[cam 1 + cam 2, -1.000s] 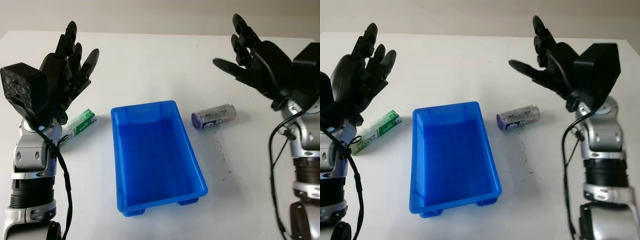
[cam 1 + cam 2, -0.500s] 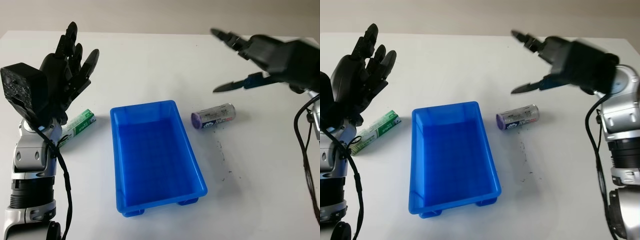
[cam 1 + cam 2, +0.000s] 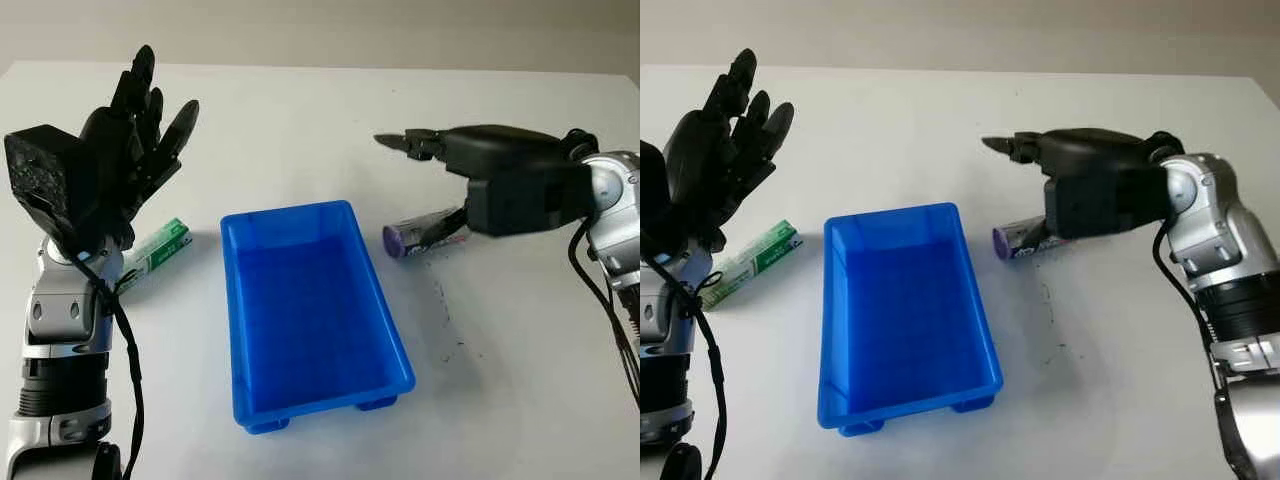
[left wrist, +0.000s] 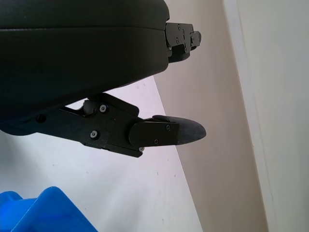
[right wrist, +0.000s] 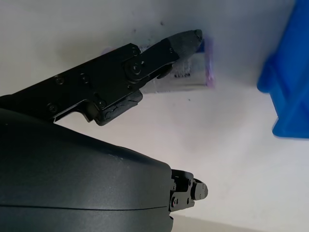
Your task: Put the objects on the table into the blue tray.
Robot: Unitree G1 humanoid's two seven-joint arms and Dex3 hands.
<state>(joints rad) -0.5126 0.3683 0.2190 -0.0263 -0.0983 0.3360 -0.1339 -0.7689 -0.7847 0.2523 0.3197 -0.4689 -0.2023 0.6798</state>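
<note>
Centre of the frame: blue tray (image 3: 310, 310) sits on the white table (image 3: 300, 120), nothing in it yet

Right of centre: right hand (image 3: 500, 185) is over the purple-capped can (image 3: 420, 232), which lies on its side just beside the tray's right wall. Hand holds nothing, fingers extended forward, not curled round the can. One fingertip (image 5: 186, 38) in the right wrist view sits right at the can's body (image 5: 188, 77); contact or a small gap, can't tell

Left edge of the frame: left hand (image 3: 125, 150) is raised, palm sideways, holding nothing. Green-and-white box (image 3: 160, 248) lies on the table just below it, left of the tray

Risks, as I judge them:
- can is a cylinder on its side, so a one-sided touch probably rolls it, either into the tray wall or away toward the right edge
- closing with the fingers this far forward may pinch only the cap end, and it could tip out on lift
- tray looks light; a can pushed against the wall could shift it toward the green box
</note>
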